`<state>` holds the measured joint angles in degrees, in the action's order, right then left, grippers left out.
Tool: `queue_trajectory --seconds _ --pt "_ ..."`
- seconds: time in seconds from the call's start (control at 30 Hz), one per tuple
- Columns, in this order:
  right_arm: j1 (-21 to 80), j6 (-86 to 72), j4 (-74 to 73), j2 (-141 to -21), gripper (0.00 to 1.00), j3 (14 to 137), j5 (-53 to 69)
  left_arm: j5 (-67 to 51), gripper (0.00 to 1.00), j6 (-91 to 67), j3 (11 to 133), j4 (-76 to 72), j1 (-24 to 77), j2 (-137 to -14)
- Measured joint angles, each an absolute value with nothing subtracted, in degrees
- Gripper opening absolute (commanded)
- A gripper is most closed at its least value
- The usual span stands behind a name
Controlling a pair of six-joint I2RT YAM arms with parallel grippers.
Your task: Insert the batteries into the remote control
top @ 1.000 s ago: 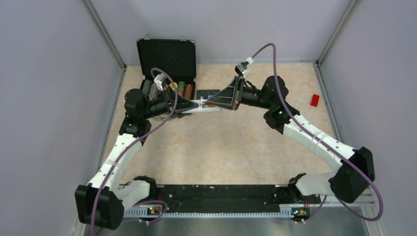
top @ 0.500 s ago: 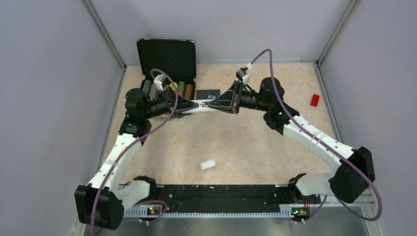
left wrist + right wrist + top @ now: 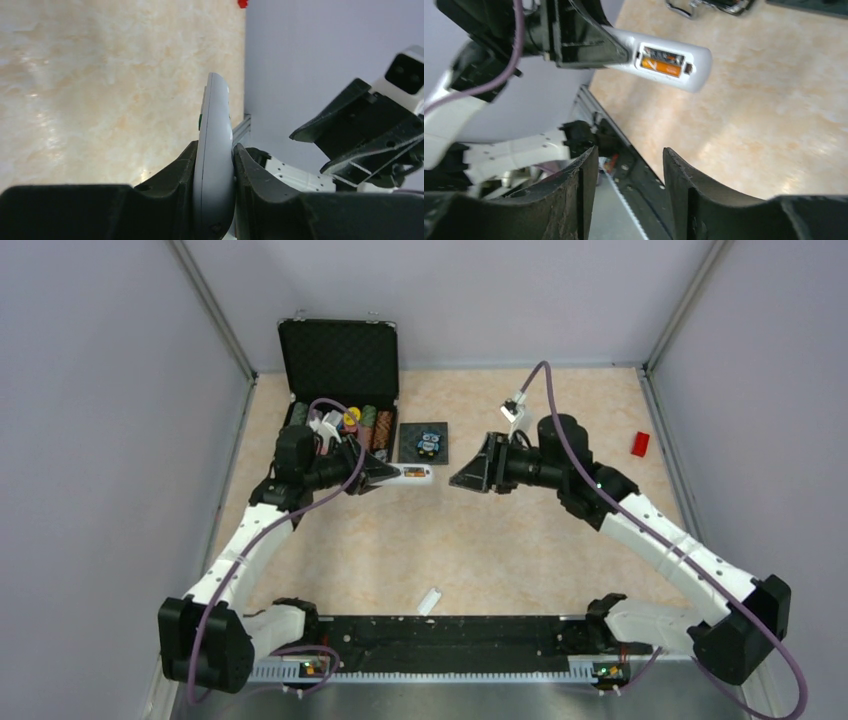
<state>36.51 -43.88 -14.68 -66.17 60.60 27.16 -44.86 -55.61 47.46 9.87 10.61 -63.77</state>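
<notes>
My left gripper (image 3: 388,473) is shut on the white remote control (image 3: 412,475) and holds it level above the table, its free end pointing right. In the left wrist view the remote (image 3: 214,130) stands edge-on between the jaws. In the right wrist view the remote (image 3: 669,62) shows an open battery bay with the orange-copper battery (image 3: 661,66) in it. I cannot tell whether the dark slot beside it holds the blackish battery. My right gripper (image 3: 458,480) is open and empty, a short gap to the right of the remote's end; its fingers (image 3: 584,195) frame the front rail.
A small white cover piece (image 3: 429,600) lies on the table near the front rail. The owl tile (image 3: 424,443) lies behind the remote. An open black case (image 3: 338,355) with poker chips stands at the back left. A red block (image 3: 640,443) lies at the far right.
My right gripper has opened and drawn back right from the remote's end. A white cover piece fell and came to rest near the front rail. My left gripper still holds the remote.
</notes>
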Motion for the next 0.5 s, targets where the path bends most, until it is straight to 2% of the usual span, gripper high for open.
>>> queue_trajectory --seconds 0.2,0.37,0.5 --pt "43.66 -31.35 -19.73 -63.86 0.53 54.33 18.87 -37.12 0.0 -51.11 45.34 12.93 10.57 -63.72" --pt "55.94 -21.43 -23.57 -73.49 0.56 53.36 12.38 -29.65 0.0 -50.15 43.64 16.1 10.17 -61.58" --pt "62.35 -13.06 -26.65 -82.3 0.53 53.39 10.04 -22.02 0.0 -49.8 43.57 20.58 8.99 -56.38"
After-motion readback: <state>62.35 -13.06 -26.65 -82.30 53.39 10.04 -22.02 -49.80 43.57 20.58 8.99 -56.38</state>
